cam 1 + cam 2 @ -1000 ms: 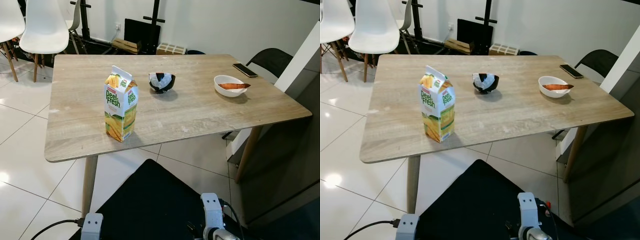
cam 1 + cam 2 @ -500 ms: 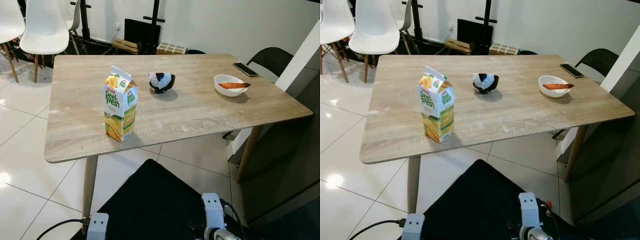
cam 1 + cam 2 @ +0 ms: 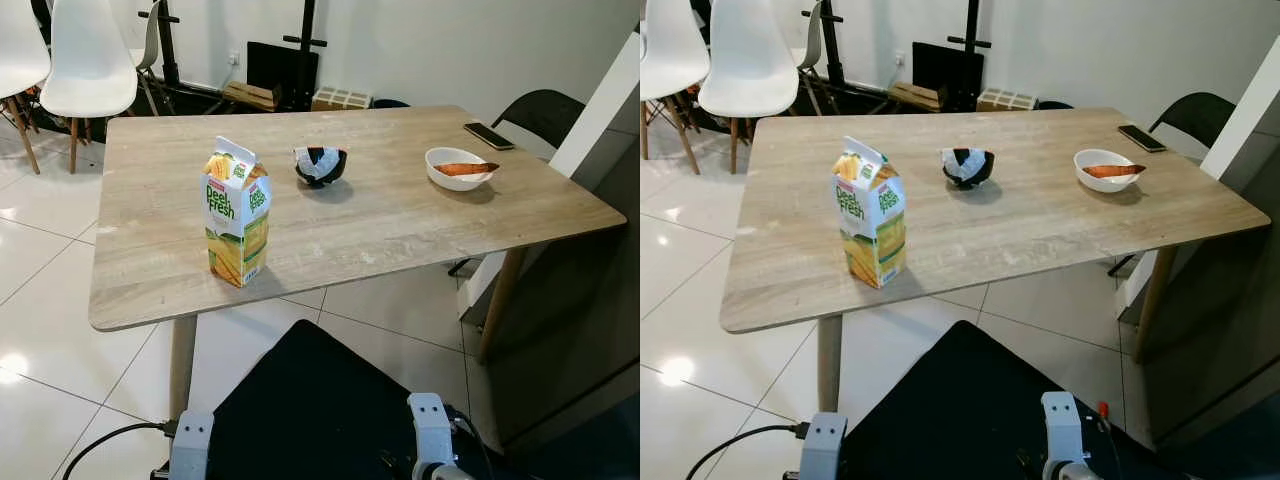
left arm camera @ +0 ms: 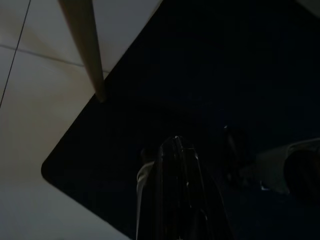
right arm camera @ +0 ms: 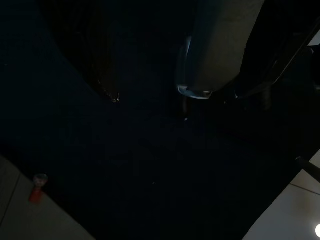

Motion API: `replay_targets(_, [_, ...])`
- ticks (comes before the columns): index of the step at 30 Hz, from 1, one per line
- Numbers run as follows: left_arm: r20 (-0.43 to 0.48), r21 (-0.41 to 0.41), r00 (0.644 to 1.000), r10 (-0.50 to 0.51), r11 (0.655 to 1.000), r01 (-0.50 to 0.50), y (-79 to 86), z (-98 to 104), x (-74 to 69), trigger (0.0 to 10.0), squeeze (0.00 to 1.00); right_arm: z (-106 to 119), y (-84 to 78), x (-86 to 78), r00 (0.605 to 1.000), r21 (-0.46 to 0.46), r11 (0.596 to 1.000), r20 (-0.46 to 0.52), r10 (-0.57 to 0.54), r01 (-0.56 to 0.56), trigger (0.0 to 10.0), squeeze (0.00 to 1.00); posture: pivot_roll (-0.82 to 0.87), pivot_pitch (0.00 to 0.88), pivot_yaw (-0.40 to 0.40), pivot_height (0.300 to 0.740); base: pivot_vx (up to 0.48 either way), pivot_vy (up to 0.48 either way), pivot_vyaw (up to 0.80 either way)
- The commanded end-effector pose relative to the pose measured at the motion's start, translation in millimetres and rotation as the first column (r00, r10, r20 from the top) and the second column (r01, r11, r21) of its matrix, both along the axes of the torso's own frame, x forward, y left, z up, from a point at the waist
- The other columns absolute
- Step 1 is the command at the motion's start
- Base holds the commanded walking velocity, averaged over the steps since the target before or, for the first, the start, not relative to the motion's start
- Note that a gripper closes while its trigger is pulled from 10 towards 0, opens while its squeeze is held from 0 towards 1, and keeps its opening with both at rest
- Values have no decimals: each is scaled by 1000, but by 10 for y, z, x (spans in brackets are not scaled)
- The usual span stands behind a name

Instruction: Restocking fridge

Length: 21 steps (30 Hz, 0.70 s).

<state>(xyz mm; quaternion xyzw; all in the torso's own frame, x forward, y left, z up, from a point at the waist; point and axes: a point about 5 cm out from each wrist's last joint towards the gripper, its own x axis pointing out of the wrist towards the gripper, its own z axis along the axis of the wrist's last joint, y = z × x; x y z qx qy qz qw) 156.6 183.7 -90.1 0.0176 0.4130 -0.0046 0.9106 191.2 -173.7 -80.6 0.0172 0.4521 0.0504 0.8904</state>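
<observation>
Both arms still low, juice carton [image 3: 238, 223] untouched

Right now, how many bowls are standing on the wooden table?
2. The black bowl stands near the middle of the table, behind the juice carton. The white bowl stands toward the right side, close to the phone. None appears hidden.

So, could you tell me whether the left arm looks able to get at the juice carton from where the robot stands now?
Probably yes. The juice carton stands upright near the table's front edge on the robot's left, with nothing beside or before it. The left arm hangs low below the tabletop, so it must rise first.
</observation>
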Motion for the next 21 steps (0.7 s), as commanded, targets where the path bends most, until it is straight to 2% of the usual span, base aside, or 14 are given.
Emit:
replay_targets(1, [-22, -3, 1000, -2, 1000, 2, -25, -41, -102, 10000, 0, 1, -31, -4, 1000, -5, 1000, 1, -7, 7, 10000, 0, 12, 23, -102, 740, 0, 0, 0])
replay_targets(10, [-8, 1, 999, 35, 999, -35, 73, -27, -110, 10000, 0, 36, -19, 71, 1000, -7, 1000, 12, 1, -1, 10000, 0, 22, 21, -117, 740, 0, 0, 0])
replay_targets(16, [-23, 13, 999, 42, 999, -41, 133, -40, -166, 10000, 0, 66, 3, 131, 1000, -6, 1000, 28, 4, -4, 10000, 0, 11, 32, -110, 740, 0, 0, 0])
replay_targets(21, [-12, 6, 998, 62, 998, -62, 152, -28, -145, 10000, 0, 80, 14, 157, 999, -6, 1000, 34, 12, -12, 10000, 0, 20, 25, -117, 740, 0, 0, 0])
